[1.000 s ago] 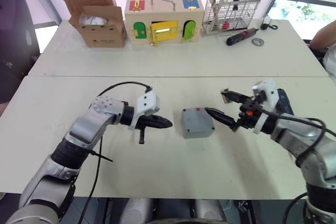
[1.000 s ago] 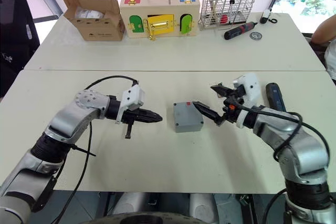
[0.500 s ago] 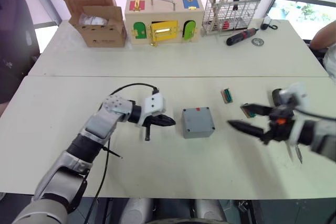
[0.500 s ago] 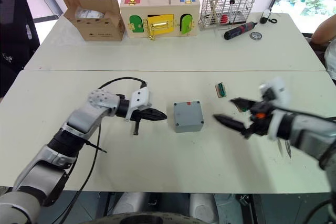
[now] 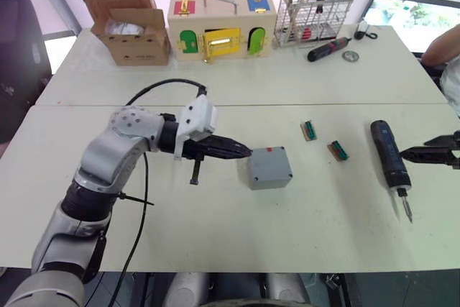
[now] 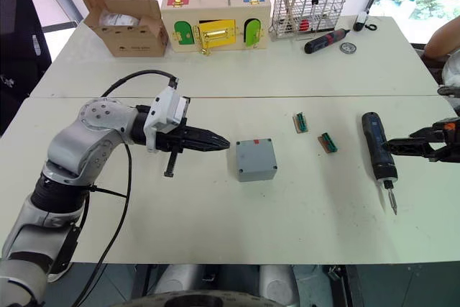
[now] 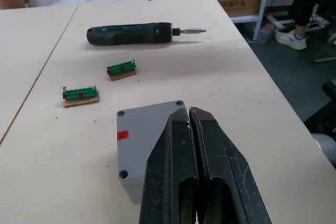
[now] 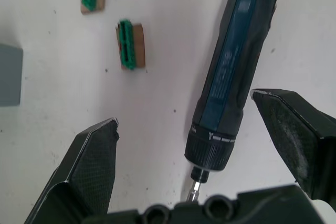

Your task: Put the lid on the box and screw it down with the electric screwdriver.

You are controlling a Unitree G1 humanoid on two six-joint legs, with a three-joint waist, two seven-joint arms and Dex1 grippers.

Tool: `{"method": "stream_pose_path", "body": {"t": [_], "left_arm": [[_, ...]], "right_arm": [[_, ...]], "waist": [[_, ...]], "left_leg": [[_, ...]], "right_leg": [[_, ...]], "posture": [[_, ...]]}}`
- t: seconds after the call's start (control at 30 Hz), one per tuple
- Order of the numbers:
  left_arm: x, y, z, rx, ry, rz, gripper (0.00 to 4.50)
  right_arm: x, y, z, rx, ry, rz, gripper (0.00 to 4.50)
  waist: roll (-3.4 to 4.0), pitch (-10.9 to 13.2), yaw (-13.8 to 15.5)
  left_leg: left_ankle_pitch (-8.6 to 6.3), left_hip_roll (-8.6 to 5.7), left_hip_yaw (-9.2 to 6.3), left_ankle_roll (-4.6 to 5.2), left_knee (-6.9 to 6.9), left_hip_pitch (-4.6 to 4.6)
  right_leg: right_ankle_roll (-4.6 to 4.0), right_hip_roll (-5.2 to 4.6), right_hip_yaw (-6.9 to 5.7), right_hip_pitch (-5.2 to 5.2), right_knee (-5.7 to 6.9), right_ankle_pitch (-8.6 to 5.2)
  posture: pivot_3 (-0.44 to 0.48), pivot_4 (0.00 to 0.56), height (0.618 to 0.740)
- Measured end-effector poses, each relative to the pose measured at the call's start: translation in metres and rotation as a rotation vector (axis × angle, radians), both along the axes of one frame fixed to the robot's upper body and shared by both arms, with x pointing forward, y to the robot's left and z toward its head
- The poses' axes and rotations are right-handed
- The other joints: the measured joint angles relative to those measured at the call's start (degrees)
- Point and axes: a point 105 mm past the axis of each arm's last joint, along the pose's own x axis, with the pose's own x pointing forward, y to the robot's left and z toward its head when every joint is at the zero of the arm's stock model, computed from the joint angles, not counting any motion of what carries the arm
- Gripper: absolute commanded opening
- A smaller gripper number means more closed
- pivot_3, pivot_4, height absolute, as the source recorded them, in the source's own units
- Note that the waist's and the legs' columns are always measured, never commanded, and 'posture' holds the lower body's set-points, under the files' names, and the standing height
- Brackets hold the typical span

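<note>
Lid's on the box (image 5: 269, 167), mid-bench (image 5: 215, 228). Left hand (image 5: 244, 152) is pinched shut, empty, tips held well above its height. Right hand (image 8: 194, 129) spread wide by the electric screwdriver (image 5: 389, 154), lying at right.

Grey box (image 6: 256, 159) with a red mark, dark blue-black electric screwdriver (image 6: 377, 145), green connector blocks (image 6: 328, 142) on a cream table (image 6: 215, 221).

Left arm reaches inward across the table, its gripper (image 5: 243, 152) pressed closed. Right gripper (image 6: 402, 144) points inward, fingers (image 8: 92, 162) spread wide.
</note>
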Motion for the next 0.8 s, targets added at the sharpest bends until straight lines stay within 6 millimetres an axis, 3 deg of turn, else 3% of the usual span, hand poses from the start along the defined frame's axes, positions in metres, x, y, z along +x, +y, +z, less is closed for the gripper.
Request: {"method": "stream_pose_path", "body": {"t": [0.27, 0.53, 0.8], "left_arm": [[-0.013, -0.010, -0.011, -0.024, 0.033, 0.004, 0.00], [-0.012, -0.009, -0.020, -0.016, 0.055, 0.039, 0.00], [-0.015, -0.011, -0.022, -0.017, 0.052, 0.045, 0.00]], "right_arm": [[0.026, -0.011, -0.037, 0.011, 0.193, -0.099, 4.49], [0.022, -0.019, -0.062, -0.043, 0.356, -0.082, 4.49], [0.021, -0.021, -0.069, -0.086, 0.417, -0.046, 4.49]], "waist": [[0.17, 0.04, 0.02], [0.19, 0.04, 0.44], [0.15, 0.01, 0.34]], "left_leg": [[0.00, -0.05, 0.03, -0.01, -0.03, -0.08], [0.00, -0.10, 0.01, -0.02, -0.02, -0.09], [0.00, -0.09, -0.02, -0.03, 0.05, -0.07]], "right_leg": [[0.00, -0.01, 0.02, -0.14, 0.03, 0.00], [0.00, -0.05, 0.00, -0.14, 0.02, 0.00], [0.00, -0.02, -0.03, -0.08, 0.03, 0.00]], "posture": [[0.000, 0.150, 0.737], [0.000, 0.150, 0.737], [0.000, 0.150, 0.737]]}}
